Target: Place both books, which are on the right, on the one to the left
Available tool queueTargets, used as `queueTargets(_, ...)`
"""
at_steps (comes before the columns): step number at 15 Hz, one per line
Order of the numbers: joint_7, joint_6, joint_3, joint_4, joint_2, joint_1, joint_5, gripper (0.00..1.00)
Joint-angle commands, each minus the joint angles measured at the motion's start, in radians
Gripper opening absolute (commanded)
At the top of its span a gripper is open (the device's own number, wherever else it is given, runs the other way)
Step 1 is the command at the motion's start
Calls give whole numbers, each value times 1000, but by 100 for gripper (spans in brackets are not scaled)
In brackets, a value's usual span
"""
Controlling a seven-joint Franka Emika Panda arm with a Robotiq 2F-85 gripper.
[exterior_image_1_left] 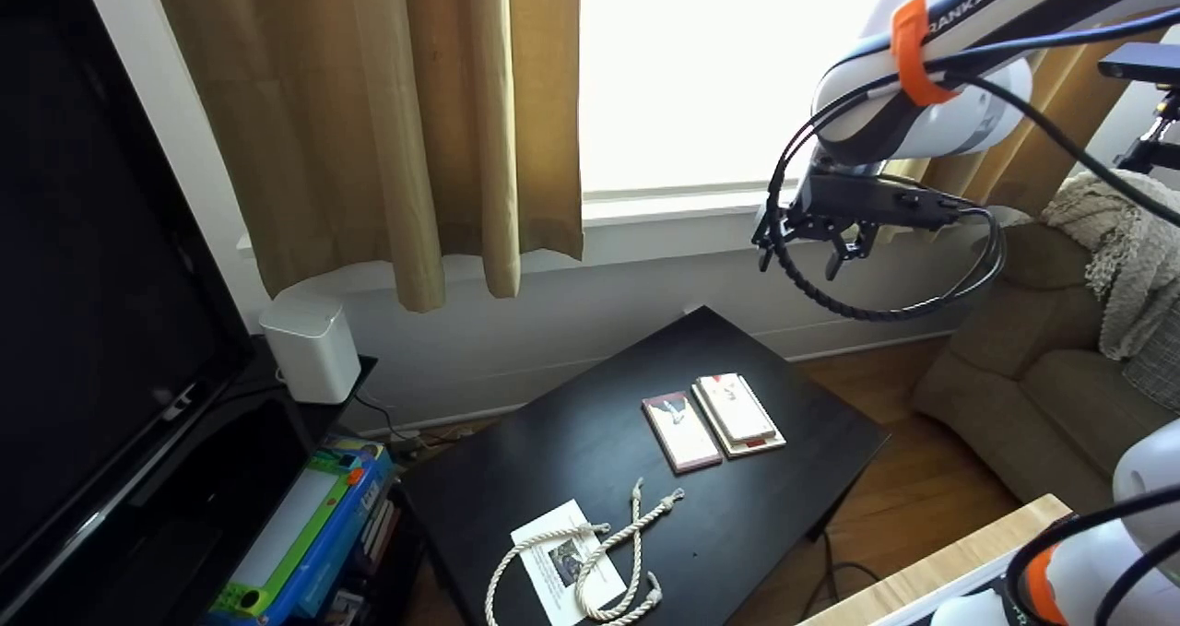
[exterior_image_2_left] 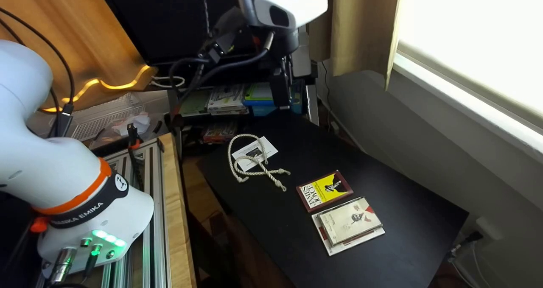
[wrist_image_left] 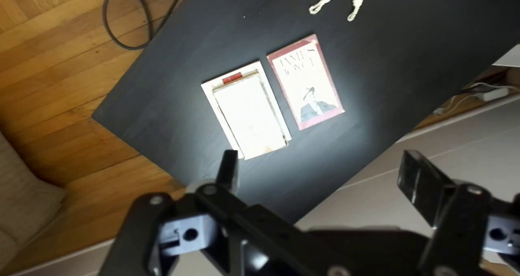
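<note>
Two pale books lie stacked on the black table. The cream upper book (exterior_image_1_left: 735, 407) (exterior_image_2_left: 350, 220) (wrist_image_left: 250, 115) rests on a slightly larger whitish one (exterior_image_2_left: 335, 250) (wrist_image_left: 220, 113) with a red patch at its end. Just left of this stack in both exterior views lies the single book (exterior_image_1_left: 682, 432) (exterior_image_2_left: 324, 190) (wrist_image_left: 304, 81), with a maroon border and a man in a hat on its cover. A narrow strip of table separates them. High above the tabletop, near the window, my gripper (exterior_image_1_left: 798, 262) (wrist_image_left: 321, 158) is spread wide, with nothing between its fingers.
A pale rope (exterior_image_2_left: 280, 184) lies partly over a white card (exterior_image_1_left: 544, 580) farther along the table (exterior_image_1_left: 553, 442). The window wall borders the table's far side. A white box-shaped device (exterior_image_1_left: 313, 349) stands by the television (exterior_image_1_left: 92, 239); a brown sofa (exterior_image_1_left: 1005, 377) is beyond.
</note>
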Motion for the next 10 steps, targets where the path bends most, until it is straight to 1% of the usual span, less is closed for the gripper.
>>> queueTargets(1,208,11,29,144,241,-18,-177,100)
queueTargets(3,341,5,6,217,358,17,-316,100)
queueTargets(4,417,6,-14,251,412,44,-392,100)
queueTargets(6,534,30,-67,312,511,99,-495,100)
queueTargets(7,587,60,-95,337,557,126,-531,100)
queueTargets(9,654,111,-147,386,647,175,-550,100)
queueTargets(10,671,140,-170,408,691,193,-541,100)
